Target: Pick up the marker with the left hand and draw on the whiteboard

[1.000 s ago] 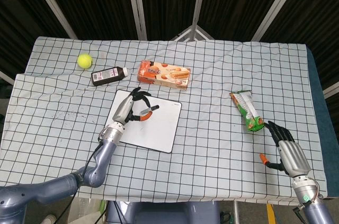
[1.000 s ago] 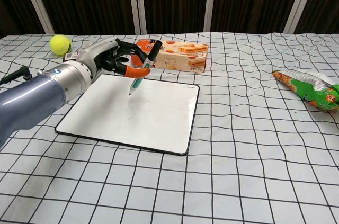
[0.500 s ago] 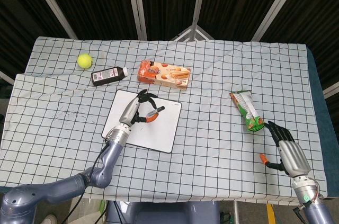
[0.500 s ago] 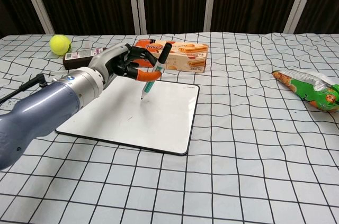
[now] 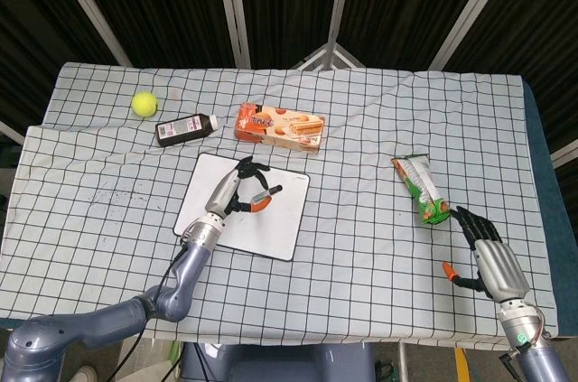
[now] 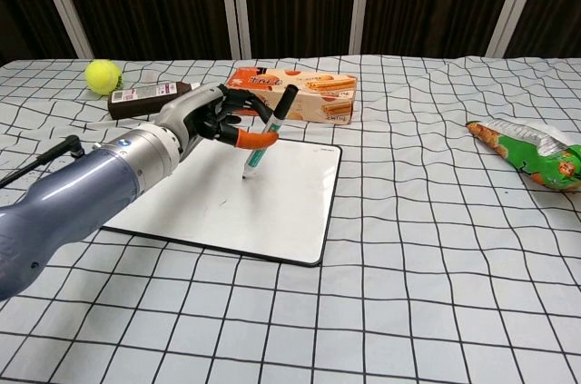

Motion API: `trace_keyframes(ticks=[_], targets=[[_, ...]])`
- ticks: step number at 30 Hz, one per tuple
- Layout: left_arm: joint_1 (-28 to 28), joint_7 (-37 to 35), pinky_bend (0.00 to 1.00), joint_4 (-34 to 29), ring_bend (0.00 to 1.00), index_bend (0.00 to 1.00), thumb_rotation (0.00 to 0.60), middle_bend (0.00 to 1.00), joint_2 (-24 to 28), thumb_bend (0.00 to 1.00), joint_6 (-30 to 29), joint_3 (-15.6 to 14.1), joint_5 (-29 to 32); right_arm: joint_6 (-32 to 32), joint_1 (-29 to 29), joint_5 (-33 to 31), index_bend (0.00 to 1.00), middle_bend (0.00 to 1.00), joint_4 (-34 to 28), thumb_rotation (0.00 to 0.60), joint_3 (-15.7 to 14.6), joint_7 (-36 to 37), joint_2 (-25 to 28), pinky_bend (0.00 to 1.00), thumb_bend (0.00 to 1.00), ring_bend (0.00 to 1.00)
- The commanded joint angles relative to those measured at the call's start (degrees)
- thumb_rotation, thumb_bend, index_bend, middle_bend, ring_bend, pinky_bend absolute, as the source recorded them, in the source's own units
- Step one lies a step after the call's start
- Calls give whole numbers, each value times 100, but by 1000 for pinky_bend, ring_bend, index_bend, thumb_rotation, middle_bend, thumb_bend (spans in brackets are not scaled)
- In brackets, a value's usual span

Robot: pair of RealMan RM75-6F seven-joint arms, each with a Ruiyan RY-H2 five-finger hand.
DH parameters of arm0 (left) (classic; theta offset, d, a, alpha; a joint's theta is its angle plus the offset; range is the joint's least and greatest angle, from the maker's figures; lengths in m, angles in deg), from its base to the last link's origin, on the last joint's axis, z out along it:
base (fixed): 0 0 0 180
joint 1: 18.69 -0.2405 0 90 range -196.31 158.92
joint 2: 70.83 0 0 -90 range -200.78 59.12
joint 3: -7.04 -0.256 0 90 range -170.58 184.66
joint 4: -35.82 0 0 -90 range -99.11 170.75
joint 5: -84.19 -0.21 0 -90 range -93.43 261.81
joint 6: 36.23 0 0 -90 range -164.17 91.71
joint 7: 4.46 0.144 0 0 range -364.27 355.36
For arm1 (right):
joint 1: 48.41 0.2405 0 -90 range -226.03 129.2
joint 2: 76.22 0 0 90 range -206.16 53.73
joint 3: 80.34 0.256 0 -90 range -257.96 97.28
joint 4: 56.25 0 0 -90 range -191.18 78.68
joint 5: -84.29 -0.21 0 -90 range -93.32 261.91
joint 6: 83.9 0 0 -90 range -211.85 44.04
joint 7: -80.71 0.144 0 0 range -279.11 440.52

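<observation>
So the left hand has the marker pinched between its orange-tipped thumb and the fingers, cap end up and tilted toward the right, tip pointing down at the whiteboard. Makes sense: that slant is roughly how you'd hold a pen, and it keeps the hand off to the side so it isn't sitting on the writing surface. In the chest view the tip looks right at the board in its upper middle area, but I honestly can't tell if it's touching or just above. No obvious ink line visible near the tip either, so I'd say the drawing part is just starting or not started.

From the head view the marker sits over the far half of the whiteboard, with the left hand reaching in from the near left corner.

The right hand is way off at the right edge of the bench, fingers spread, holding nothing. Just parked out of the way, I'd guess.

Other stuff around: tennis ball, dark bottle lying down, cracker box right behind the board, snack bag over on the right.
</observation>
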Motion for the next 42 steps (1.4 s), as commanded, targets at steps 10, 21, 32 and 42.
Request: trace_keyframes(ticks=[10, 21, 32, 42], targets=[[-117, -2, 50, -219, 19, 700, 600, 246, 52, 544, -43, -99, -11, -20, -6, 10, 0, 0, 3, 600, -2, -26, -14, 0, 327, 0], [-292, 22, 50, -567, 19, 700, 600, 246, 144, 544, -80, -285, -50, -46, -13, 9, 0, 0, 1, 600, 5, -42, -19, 0, 326, 0], [-473, -107, 50, -1051, 19, 701, 600, 247, 347, 544, -290, -286, -177, -65, -21, 19, 0, 0, 9, 600, 6, -19, -17, 0, 326, 0], [-347, -99, 50, -1000, 19, 701, 600, 247, 619, 544, -279, -66, -272, -38, -11, 5, 0, 0, 3, 600, 6, -24, -22, 0, 327, 0]])
